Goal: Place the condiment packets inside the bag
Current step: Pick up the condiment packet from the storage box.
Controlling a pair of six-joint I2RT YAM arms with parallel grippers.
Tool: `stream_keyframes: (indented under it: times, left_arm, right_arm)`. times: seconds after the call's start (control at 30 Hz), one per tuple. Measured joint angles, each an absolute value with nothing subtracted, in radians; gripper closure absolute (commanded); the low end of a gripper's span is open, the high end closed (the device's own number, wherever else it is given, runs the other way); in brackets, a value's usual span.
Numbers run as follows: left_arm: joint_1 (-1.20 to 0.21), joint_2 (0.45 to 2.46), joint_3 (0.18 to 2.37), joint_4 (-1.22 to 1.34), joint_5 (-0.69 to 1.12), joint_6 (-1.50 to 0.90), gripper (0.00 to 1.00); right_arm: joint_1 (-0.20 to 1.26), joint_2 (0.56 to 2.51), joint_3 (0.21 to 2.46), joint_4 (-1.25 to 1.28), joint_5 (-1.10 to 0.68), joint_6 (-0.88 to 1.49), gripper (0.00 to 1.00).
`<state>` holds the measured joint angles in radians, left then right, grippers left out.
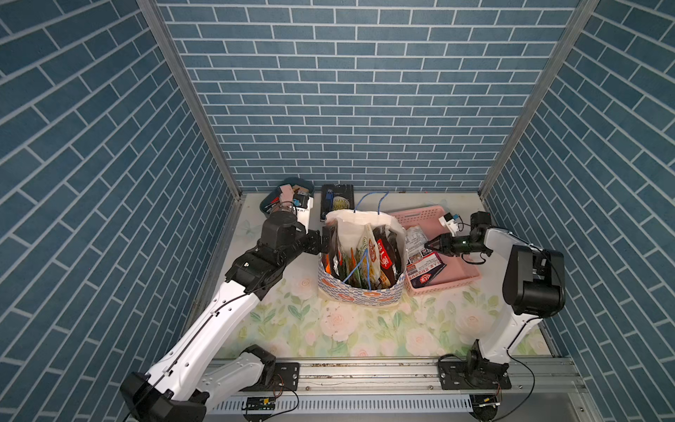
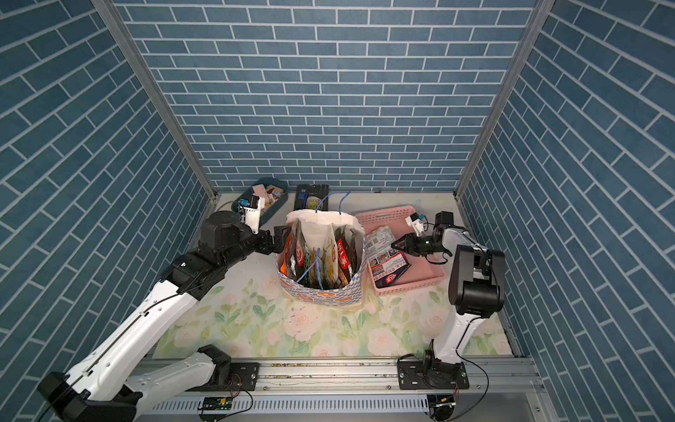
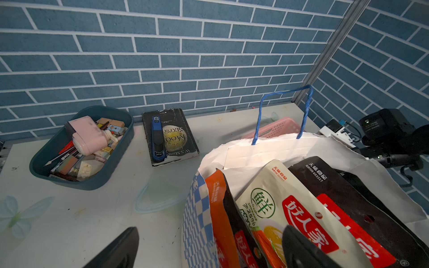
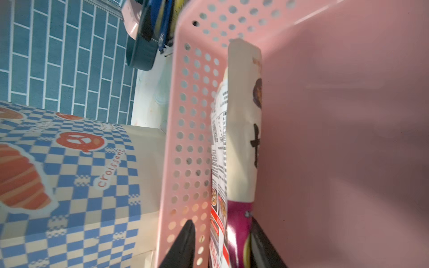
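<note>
The bag [image 1: 359, 294] stands upright mid-table in both top views, with several condiment packets [image 1: 372, 255] on end inside it. My left gripper [image 1: 326, 239] is open at the bag's left side. In the left wrist view it [image 3: 211, 229] straddles the checkered wall [image 3: 197, 220] and an orange packet [image 3: 219, 208]. One more packet lies in the pink basket [image 1: 462, 279]. My right gripper [image 1: 430, 245] is low over it. Its jaws [image 4: 224, 243] stand part-way apart around the packet, purple-and-cream on one face and printed on the other, with one finger on each side.
A dark blue tub [image 3: 58, 167] of small oddments sits at the back left. Beside it lies a black book [image 3: 178, 139] with a blue stapler [image 3: 157, 139] on top. The basket's perforated wall [image 4: 192, 116] stands close against the bag [image 4: 69, 162].
</note>
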<state>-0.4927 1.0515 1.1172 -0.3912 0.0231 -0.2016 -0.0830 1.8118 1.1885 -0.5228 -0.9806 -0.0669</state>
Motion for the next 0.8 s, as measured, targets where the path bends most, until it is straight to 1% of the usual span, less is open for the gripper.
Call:
stream_keyframes:
  times: [0.07, 0.1, 0.13, 0.17, 0.23, 0.5, 0.7, 0.8]
  left_arm:
    - [-0.493, 1.052, 1.117, -0.386, 0.024, -0.202, 0.0]
    - [-0.493, 1.053, 1.117, -0.384, 0.024, -0.202, 0.0]
    - [-0.493, 1.053, 1.117, -0.382, 0.024, -0.202, 0.0]
    - [-0.493, 1.053, 1.116, -0.383, 0.024, -0.202, 0.0]
    - [-0.493, 1.053, 1.116, -0.383, 0.025, -0.202, 0.0]
    - [-0.493, 1.054, 1.116, -0.382, 0.044, -0.167, 0.0]
    - [-0.504, 1.049, 1.122, -0.332, 0.043, -0.058, 0.0]
    - [-0.541, 1.032, 1.124, -0.257, 0.026, 0.023, 0.0]
  right_arm:
    - [-0.072, 1.776, 1.168, -0.493, -0.984, -0.041, 0.73]
    - [-0.066, 1.763, 1.157, -0.479, -0.98, -0.028, 0.79]
    - [-0.058, 1.75, 1.145, -0.463, -0.965, -0.011, 0.88]
    - [-0.054, 1.746, 1.14, -0.457, -0.951, 0.002, 0.93]
    - [-0.05, 1.745, 1.135, -0.443, -0.911, 0.033, 1.0]
    - [-0.04, 1.718, 1.132, -0.426, -0.77, 0.124, 1.0]
    - [-0.027, 1.59, 1.166, -0.43, -0.652, 0.218, 1.0]
    - [-0.029, 1.502, 1.199, -0.404, -0.588, 0.294, 1.0]
